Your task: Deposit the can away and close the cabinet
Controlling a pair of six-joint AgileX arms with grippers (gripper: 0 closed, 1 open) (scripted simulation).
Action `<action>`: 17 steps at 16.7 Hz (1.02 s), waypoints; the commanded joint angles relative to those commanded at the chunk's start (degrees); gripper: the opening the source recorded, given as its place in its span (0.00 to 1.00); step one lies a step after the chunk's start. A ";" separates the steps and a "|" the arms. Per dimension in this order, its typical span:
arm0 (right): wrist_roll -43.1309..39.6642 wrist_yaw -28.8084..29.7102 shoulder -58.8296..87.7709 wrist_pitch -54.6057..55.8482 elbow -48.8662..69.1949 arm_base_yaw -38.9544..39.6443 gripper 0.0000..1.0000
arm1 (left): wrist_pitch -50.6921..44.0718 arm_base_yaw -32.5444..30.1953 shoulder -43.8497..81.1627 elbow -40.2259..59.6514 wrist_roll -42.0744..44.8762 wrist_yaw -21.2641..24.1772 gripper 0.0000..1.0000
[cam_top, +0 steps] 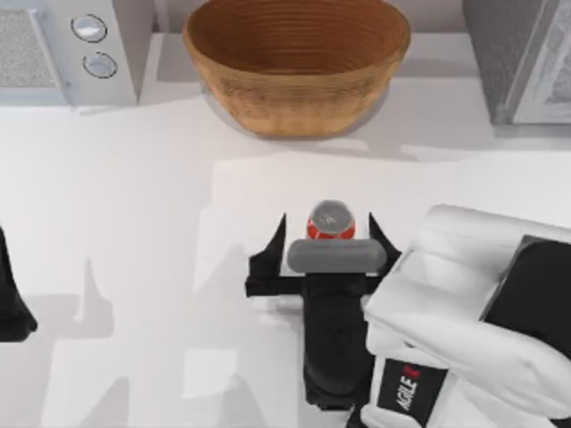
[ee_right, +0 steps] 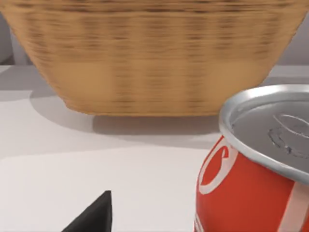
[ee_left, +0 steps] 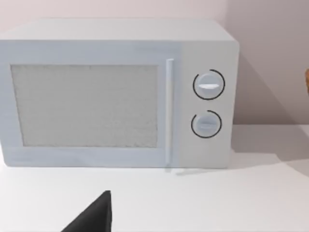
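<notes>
White tabletop [cam_top: 134, 267] spreads under both arms, with a pale grey microwave [cam_top: 71, 49] at the back left, a big woven brown bowl [cam_top: 297, 62] at the back middle, and a grey cabinet [cam_top: 522, 58] at the back right. The small red drink can with a silver top [cam_top: 331, 220] stands upright near the middle, in front of the bowl. The right claw [cam_top: 328, 239] has its two black fingers spread apart, one on each side of the can, not squeezing it yet. The right wrist view shows the can very close. The right arm is much nearer, so I think it should close on the can next. The left claw [cam_top: 13, 308] waits at the left edge; I cannot tell if it is apart or together.
</notes>
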 joint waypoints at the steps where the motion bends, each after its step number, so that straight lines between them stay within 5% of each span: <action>1: 0.00 0.00 0.00 0.00 0.00 0.00 0.85 | 0.00 0.00 0.00 0.00 0.00 0.00 1.00; 12: 0.00 0.00 0.00 0.00 0.00 0.00 0.02 | 0.00 0.00 0.00 0.00 0.00 0.00 1.00; 17: 0.00 0.00 0.00 0.00 0.00 0.00 0.00 | 0.00 0.00 0.00 0.00 0.00 0.00 1.00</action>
